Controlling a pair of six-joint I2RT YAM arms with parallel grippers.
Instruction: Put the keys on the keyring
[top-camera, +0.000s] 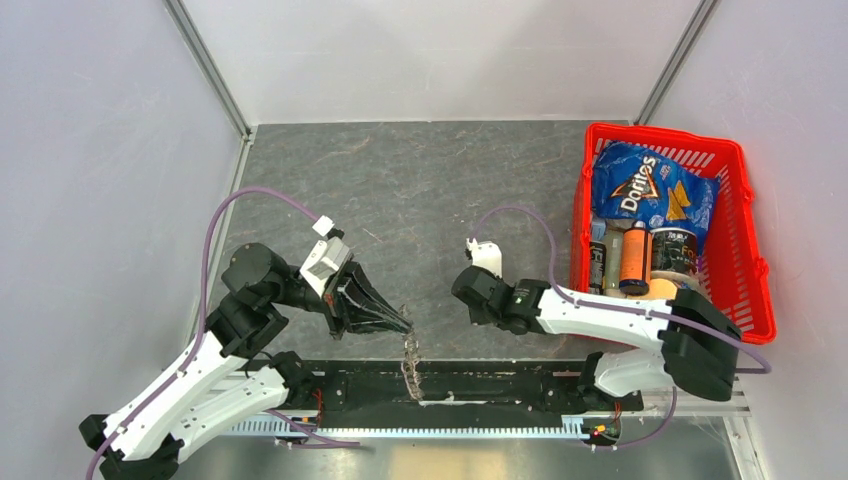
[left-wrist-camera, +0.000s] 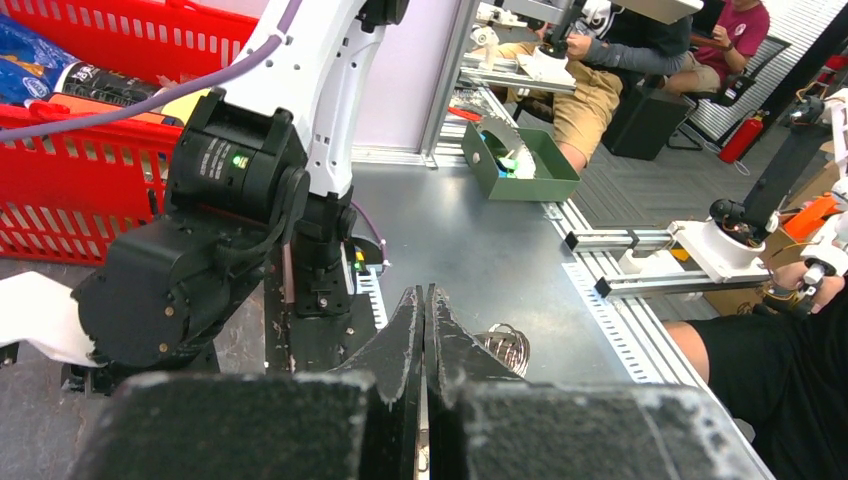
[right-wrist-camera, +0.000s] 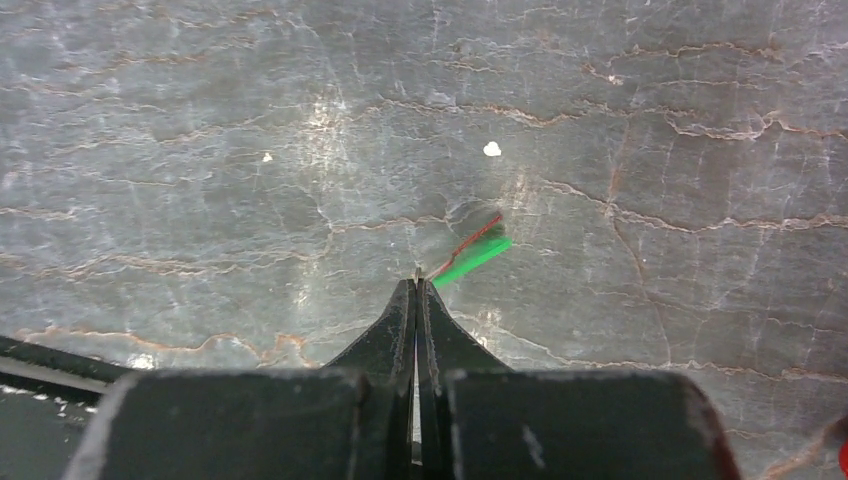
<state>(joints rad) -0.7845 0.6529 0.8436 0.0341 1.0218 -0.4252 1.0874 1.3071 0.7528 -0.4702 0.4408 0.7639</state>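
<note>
My left gripper (top-camera: 403, 325) is shut on the keyring (top-camera: 411, 366), a coiled ring of grey metal that hangs edge-on below its tips, above the black rail. In the left wrist view the fingers (left-wrist-camera: 425, 292) are pressed together on a thin metal strip, and the ring's coils (left-wrist-camera: 507, 350) show just right of them. My right gripper (top-camera: 478, 292) points down at the mat, its fingertips hidden in the top view. In the right wrist view it (right-wrist-camera: 416, 284) is shut on the green key (right-wrist-camera: 474, 258), whose bright green head sticks out past the tips. The black key is out of view.
A red basket (top-camera: 742, 250) with a Doritos bag (top-camera: 645, 190) and bottles stands at the right. A black rail (top-camera: 500, 385) runs along the near edge. The left wrist view shows the right arm (left-wrist-camera: 240, 180) close by and a green bin (left-wrist-camera: 520, 165) off the table.
</note>
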